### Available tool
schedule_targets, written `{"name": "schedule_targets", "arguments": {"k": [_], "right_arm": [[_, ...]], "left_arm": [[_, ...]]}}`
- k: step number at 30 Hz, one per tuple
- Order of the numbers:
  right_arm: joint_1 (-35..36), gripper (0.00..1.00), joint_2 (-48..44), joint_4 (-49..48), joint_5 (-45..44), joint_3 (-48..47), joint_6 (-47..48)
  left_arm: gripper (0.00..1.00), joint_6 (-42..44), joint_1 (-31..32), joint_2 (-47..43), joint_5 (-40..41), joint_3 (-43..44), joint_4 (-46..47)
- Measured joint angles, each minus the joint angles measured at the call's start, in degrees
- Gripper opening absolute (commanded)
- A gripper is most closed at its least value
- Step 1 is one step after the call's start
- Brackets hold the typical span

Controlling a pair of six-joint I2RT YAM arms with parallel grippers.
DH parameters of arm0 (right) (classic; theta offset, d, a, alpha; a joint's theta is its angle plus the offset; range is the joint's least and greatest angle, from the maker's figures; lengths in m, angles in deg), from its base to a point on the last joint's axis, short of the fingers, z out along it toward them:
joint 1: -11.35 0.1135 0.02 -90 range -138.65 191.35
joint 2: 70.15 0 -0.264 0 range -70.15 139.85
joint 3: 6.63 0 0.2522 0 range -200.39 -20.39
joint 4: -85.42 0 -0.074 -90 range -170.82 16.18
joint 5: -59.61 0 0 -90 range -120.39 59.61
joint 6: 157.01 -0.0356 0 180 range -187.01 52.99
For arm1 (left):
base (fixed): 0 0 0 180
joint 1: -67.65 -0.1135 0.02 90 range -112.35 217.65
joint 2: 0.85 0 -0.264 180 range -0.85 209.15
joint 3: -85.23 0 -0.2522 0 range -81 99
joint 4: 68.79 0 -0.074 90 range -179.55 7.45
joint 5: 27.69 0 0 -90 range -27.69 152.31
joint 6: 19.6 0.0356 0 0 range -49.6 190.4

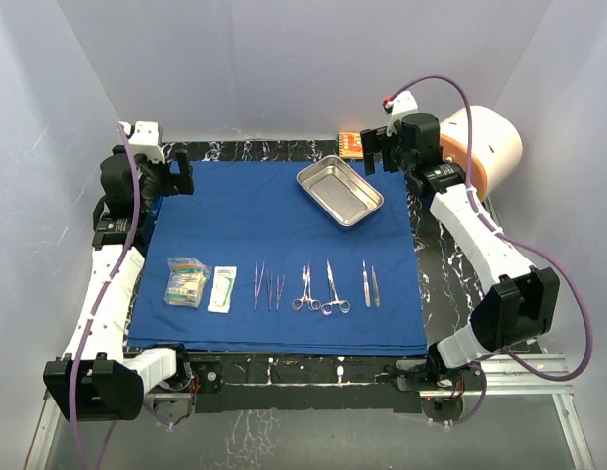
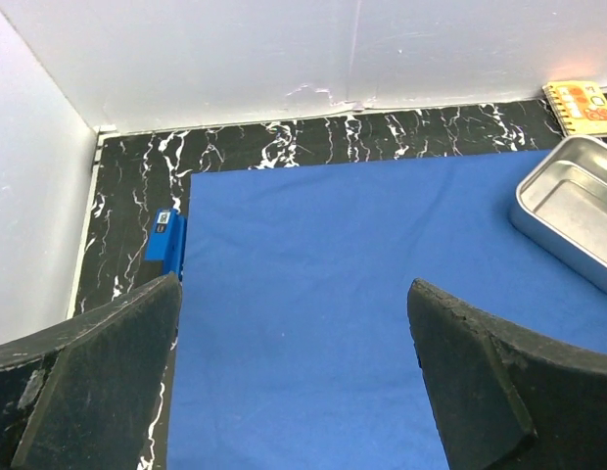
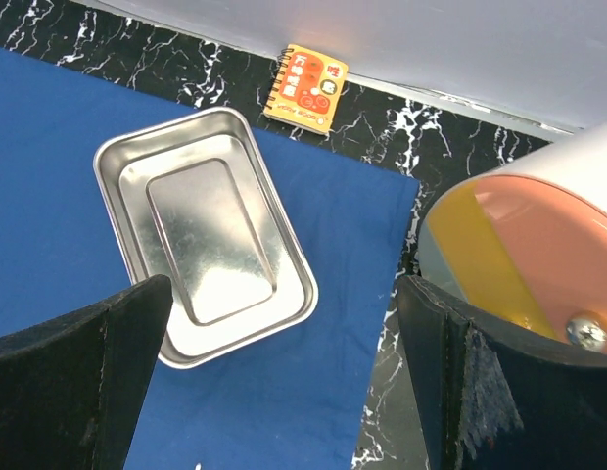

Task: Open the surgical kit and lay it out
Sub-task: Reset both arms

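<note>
Tray point(image 1: 340, 190) by cloth point(image 1: 235, 211) far-right corner (skewed); open cloth leftward.

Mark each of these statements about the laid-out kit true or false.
1. The steel tray is empty and rests on the blue cloth. True.
2. The left end effector and right end effector are open, holding nothing. True.
3. The packets lie at the right end of the row. False: the packets lie at its left end, left of the forceps.
4. The notebook lies inside the tray. False: the orange spiral notebook lies on the table, beyond the cloth.
</note>
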Motion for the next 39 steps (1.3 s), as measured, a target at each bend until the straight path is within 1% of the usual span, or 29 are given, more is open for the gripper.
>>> {"name": "schedule_targets", "arguments": {"k": [3, 9, 14, 39], "right_arm": [[-0.02, 0.98, -2.6, -1.14, -0.98, 1.84, 0.57], [-0.57, 0.98, -10.6, -3.02, -1.03, 9.16, 1.92], [-2.19, 0.98, -13.68, -4.72, 0.28, 9.81, 1.95], [-2.97, 0.98, -13.11, -5.14, 3.45, 9.84, 1.64]], "left_arm": [[0.99, -0.61, 0.0, -0.02, 1.2, -0.04, 0.0], [0.99, -2.19, -0.31, -1.05, 1.11, -0.22, -0.57], [0.99, -2.58, -1.84, -2.32, 0.66, -0.22, -1.46], [0.99, -2.32, -3.37, -2.56, -2.47, -0.22, -3.1]]}}
